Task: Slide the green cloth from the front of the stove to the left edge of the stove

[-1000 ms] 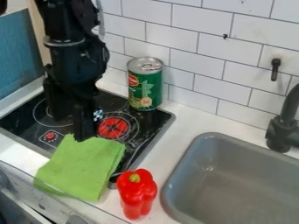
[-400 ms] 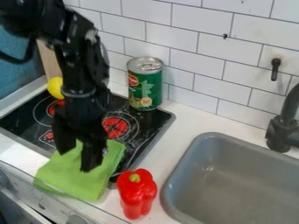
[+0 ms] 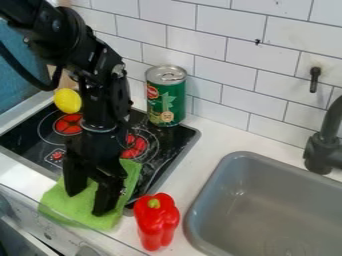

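Black gripper (image 3: 85, 202) with fingers apart over green cloth (image 3: 81, 209), lower left, red pepper (image 3: 157, 221) to its right, green can (image 3: 165, 96) upper centre

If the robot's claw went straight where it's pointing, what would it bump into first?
Probably the bright green, flat cloth! The black, two-fingered claw points down at it. Its tips look very close, maybe even touching, but how near they are is hard to tell from this slanted view.

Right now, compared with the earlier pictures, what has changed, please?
The gripper moved down the view, farther over the cloth, with no visible grasp. The arm shifted, uncovering the lemon. Cloth, can and pepper stayed in place.
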